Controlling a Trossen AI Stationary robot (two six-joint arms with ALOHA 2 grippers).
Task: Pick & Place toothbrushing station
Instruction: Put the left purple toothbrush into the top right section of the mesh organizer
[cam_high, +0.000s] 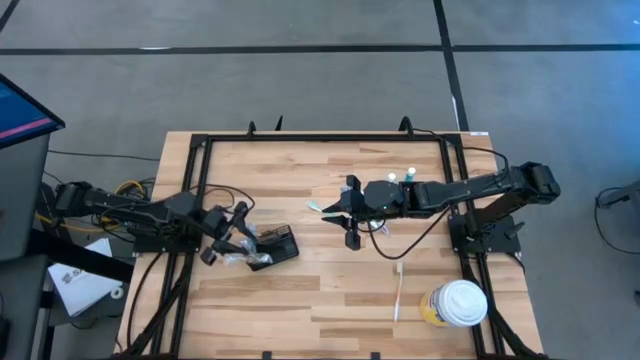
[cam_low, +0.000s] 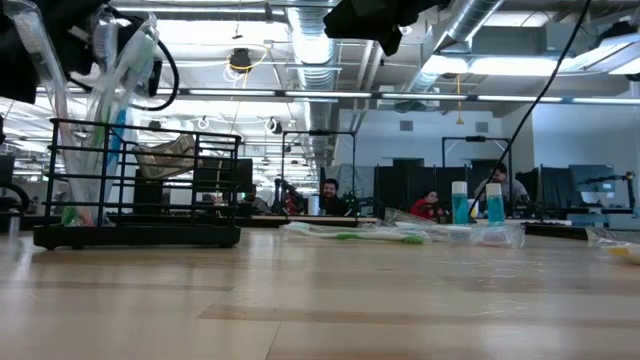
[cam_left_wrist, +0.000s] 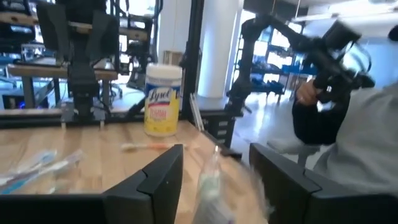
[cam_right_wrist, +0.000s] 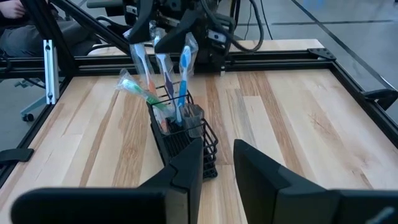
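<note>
The toothbrushing station is a small black mesh holder (cam_high: 280, 247) standing on its base left of the table's middle; it also shows in the low view (cam_low: 140, 235) and the right wrist view (cam_right_wrist: 186, 140). Several wrapped toothbrushes (cam_right_wrist: 163, 68) stand upright in it. My left gripper (cam_high: 240, 238) is above the holder's left end. It is open, with its fingers on either side of one wrapped toothbrush's upper end (cam_left_wrist: 211, 180), not touching it. My right gripper (cam_high: 340, 212) hovers right of the holder, open a little (cam_right_wrist: 217, 165) and empty.
A wrapped toothbrush (cam_high: 315, 208) lies near my right gripper, and another wrapped toothbrush (cam_high: 398, 290) lies toward the near right. A yellow wipes tub with a white lid (cam_high: 460, 303) stands at the near right corner. Two small bottles (cam_high: 402, 177) stand at the back. A person (cam_left_wrist: 360, 137) is beyond the table.
</note>
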